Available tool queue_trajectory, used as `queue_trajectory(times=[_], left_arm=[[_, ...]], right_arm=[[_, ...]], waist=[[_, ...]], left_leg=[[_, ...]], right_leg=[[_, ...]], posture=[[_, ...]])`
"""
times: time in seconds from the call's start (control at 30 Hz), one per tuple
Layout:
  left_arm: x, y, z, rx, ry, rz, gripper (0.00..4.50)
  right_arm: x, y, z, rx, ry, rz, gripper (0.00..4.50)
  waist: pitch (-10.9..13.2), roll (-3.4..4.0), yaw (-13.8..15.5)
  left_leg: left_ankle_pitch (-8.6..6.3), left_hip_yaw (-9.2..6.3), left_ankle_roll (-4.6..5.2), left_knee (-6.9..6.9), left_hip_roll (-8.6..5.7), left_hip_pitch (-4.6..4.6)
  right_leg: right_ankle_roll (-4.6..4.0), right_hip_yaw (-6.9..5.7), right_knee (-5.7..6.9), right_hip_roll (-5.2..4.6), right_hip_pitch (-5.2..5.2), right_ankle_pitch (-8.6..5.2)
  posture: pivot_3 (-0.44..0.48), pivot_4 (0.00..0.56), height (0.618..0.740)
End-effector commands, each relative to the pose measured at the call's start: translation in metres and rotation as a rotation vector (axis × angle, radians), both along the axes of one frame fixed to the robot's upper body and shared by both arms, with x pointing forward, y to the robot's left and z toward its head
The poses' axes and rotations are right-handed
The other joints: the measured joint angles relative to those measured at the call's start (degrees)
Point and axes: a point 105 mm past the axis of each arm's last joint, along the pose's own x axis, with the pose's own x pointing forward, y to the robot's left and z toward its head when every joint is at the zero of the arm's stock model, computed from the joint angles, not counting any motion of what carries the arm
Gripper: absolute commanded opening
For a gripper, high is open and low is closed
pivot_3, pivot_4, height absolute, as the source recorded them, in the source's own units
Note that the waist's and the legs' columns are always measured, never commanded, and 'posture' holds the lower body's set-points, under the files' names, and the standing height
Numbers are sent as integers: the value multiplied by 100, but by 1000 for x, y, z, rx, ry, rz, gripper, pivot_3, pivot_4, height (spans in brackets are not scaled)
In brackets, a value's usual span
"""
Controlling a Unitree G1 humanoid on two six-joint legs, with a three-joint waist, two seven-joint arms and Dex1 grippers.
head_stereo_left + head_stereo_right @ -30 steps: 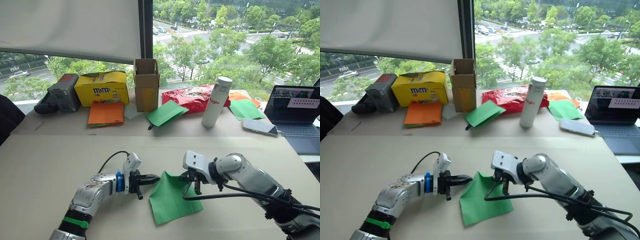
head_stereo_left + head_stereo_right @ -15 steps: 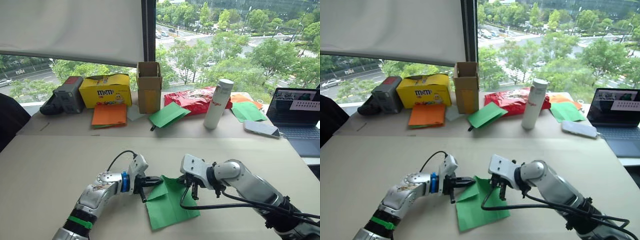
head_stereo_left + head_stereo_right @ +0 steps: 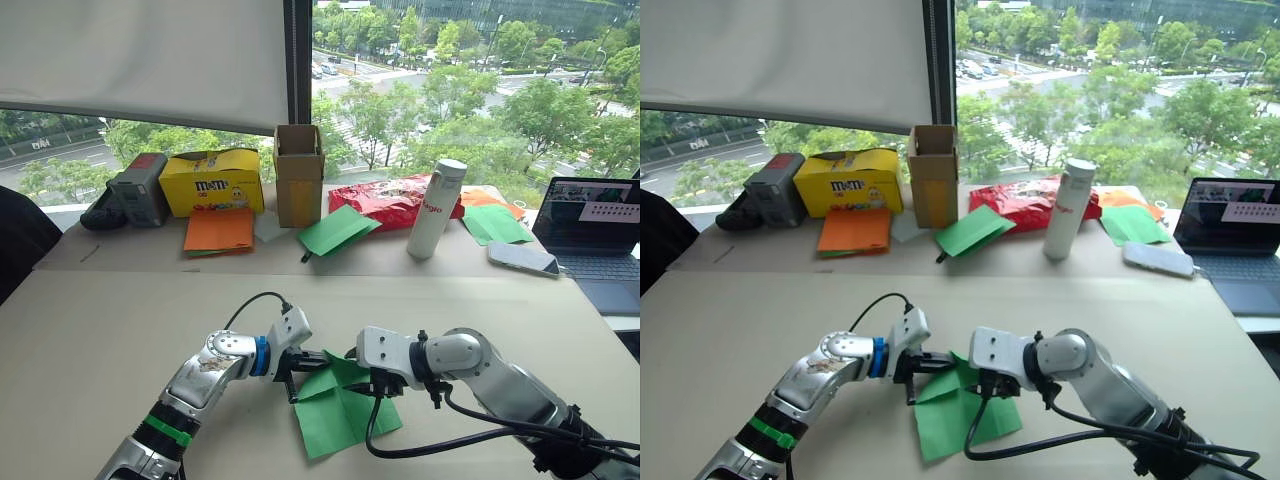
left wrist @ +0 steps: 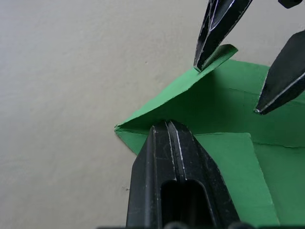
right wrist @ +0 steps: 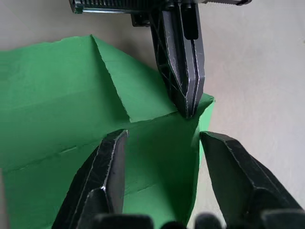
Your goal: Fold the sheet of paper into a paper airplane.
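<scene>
The left pincer (image 3: pixel 312 362), pressed together, holds down the folded corner of the sheet of paper (image 3: pixel 345 412), which lies on the near middle of the surface (image 3: pixel 120 320). The right pincer (image 5: pixel 162 138), spread, straddles the flap beside it. A slip could skew the crease or tear the thin sheet.

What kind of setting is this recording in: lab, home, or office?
Most likely an office or workroom several floors up. A large window looks down on trees and a road; an open laptop and a phone lie on the long beige table, with a snack box by the sill.
</scene>
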Motion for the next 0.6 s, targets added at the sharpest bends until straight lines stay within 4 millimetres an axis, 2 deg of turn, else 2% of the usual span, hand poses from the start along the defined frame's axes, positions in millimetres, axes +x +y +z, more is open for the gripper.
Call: queue_trajectory(times=[0.03,0.1,0.27,0.3,0.37,0.4,0.53,0.6], left_arm=[[-11,13,-40,136,129,44,0],[-11,13,-39,136,130,45,0],[-12,13,-38,126,131,42,0],[-12,13,-37,124,133,42,0],[-14,13,-38,123,135,40,0],[-14,13,-38,123,135,40,0],[-14,11,-37,118,137,35,0],[-14,11,-37,118,136,35,0]], right_arm=[[-2,-1,20,114,51,-33,2587],[1,-6,30,173,81,-80,2587],[28,-32,67,452,156,-322,2587],[34,-37,71,493,163,-366,2348],[39,-42,69,514,185,-420,1818],[40,-43,67,514,191,-433,1392],[48,-39,35,437,256,-530,23],[46,-31,28,423,291,-525,23]], waist=[[0,0,-2],[0,0,-5],[-2,-3,-6],[-2,-3,-10],[-4,-4,-16],[-4,-4,-16],[-5,-2,-21],[-5,-2,-24]], left_leg=[[0,0,1,0,0,0],[-1,0,2,0,-1,1],[-2,-7,3,0,2,3],[-3,-7,3,0,2,4],[-3,-9,3,-3,4,5],[-3,-8,4,-5,3,5],[-4,-7,5,-12,3,5],[-4,-6,5,-12,3,5]], right_leg=[[0,0,-1,-1,1,0],[-1,2,-2,-2,5,0],[-2,-1,-5,-3,14,1],[-2,0,-6,-4,16,1],[-3,-1,-8,-3,17,1],[-4,0,-8,-5,16,0],[-6,0,-15,-5,15,-1],[-6,0,-15,-4,13,-1]], posture=[[0,150,740],[0,150,740],[0,150,740],[0,150,740],[0,150,740],[0,150,740],[0,150,740],[0,150,740]])
